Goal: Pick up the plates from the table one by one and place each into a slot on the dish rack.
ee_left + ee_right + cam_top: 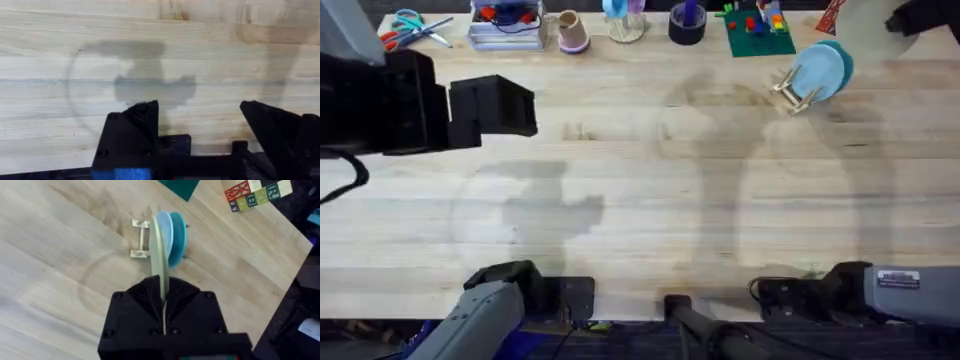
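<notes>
Plates: a thin pale yellow-green plastic disc [161, 255] is held in the air, pinched between the right gripper's [163, 297] closed black fingers, near two round light blue plates [172, 237] upright in the pegged light-wood dish rack [140, 239]. The left gripper [200, 130] hangs wide open, holding nothing, over the grainy plank table [160, 60].

- One small light-wood dish rack with upright pegs [790, 92], near the far right corner of the table [640, 200].
- Two light blue round plastic plates [172, 237], standing upright in the dish rack.
- One pale yellow-green round plastic plate [160, 250], held in the air by the right gripper.
- One pink cup [572, 32] at the far edge.
- One pair of scissors with blue and orange handles [405, 28], at the far left corner.
- One green flat board with small coloured blocks on it [758, 32], at the far edge.
- One dark blue round container [687, 24], at the far edge.
- Two black grippers: the left gripper [200, 120] and the right gripper [163, 297].
</notes>
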